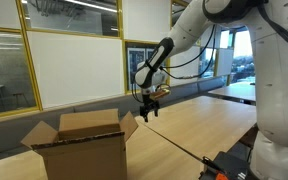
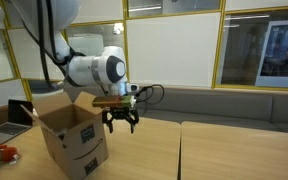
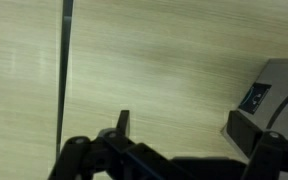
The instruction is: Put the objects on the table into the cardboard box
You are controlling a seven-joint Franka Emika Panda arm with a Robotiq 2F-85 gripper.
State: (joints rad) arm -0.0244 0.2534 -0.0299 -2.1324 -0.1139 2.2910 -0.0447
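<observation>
Above pale wooden counter (image 1: 199, 125), hangs near cardboard box (image 1: 82, 148) with pincer (image 1: 147, 108) spread wide, pinching nothing. Stands on counter: plain brown, upright, top flaps splayed open, small dark marks on one side.

Soft, even indoor light; small frames with little fine detail.

In an exterior view, strip lights (image 1: 76, 6) behind the glass partition (image 1: 74, 65) and daylight from the far window (image 1: 239, 55) light the room brightly and flatly. The wooden table (image 1: 184, 125) has a pale sheen, the cardboard box (image 1: 79, 145) casts only a faint shadow, and the white robot arm (image 1: 274, 100) is close to blown out. In an exterior view, the glass panes (image 2: 174, 45) carry muted reflections and the room looks dimmer and warmer. The wrist view is the softest: the table grain is smeared, and the gripper (image 3: 174, 160) along the bottom edge is dark, underexposed and out of focus.
</observation>
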